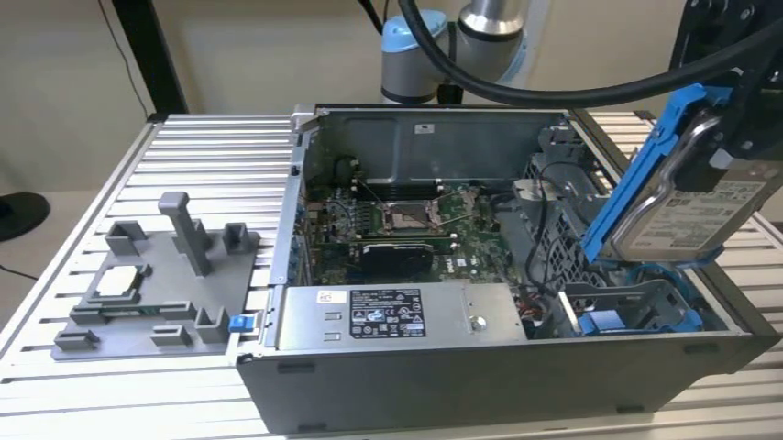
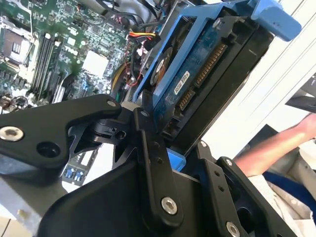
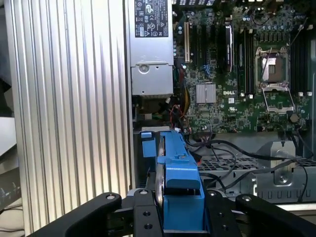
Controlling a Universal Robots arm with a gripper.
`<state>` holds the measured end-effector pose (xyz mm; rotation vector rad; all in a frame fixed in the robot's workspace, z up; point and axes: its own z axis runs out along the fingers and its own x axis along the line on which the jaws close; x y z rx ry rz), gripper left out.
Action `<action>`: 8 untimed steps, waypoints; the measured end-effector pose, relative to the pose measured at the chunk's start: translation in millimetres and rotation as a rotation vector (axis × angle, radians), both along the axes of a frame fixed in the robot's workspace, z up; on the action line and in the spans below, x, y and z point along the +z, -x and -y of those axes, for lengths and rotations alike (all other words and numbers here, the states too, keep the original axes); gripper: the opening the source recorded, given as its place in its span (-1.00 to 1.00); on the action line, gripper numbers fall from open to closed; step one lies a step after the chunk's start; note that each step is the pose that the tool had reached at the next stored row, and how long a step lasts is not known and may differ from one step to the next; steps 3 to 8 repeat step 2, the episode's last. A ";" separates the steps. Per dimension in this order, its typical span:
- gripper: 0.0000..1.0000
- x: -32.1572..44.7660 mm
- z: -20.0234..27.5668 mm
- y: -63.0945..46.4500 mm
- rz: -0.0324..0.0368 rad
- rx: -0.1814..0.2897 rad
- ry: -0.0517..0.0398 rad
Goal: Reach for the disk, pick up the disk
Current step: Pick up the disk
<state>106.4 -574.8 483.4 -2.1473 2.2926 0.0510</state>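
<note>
Disk: one disk [image 1: 688, 197], silver-grey with a white label and blue side rails, held tilted in the air above the open case's corner on the exterior view's right; its green-blue circuit side shows in the second wrist view [image 2: 197, 74], its blue rail edge-on in the first wrist view [image 3: 178, 182].
Gripper: one gripper [image 3: 180, 210], black fingers closed on the disk from both sides in both wrist views [image 2: 163, 148]; in the exterior view its body is cut off by the frame edge.
Computer case: one open computer case [image 1: 490, 385] lying on the slatted metal table [image 1: 208, 156].
Inside the case: one motherboard [image 1: 404, 220], one grey power supply box [image 1: 398, 316] with a black-and-white label, one blue drive bay [image 1: 630, 316] below the disk, cables partly hidden by the disk.
Fixture: one grey fixture plate [image 1: 153, 284] beside the case on the exterior view's left, carrying one small white-topped chip [image 1: 119, 280] and several upright posts.
Person: one forearm [image 2: 276, 148] at the edge of the second wrist view, mostly cut off.
Robot arm: one arm [image 1: 465, 37], upper part out of frame.
</note>
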 end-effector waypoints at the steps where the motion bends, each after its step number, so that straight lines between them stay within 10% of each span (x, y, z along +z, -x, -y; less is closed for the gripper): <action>1: -1.00 0.0 0.0 0.0 0.0000 0.000 -0.0001; 8: -1.00 0.0 0.0 0.0 0.0000 0.000 -0.0002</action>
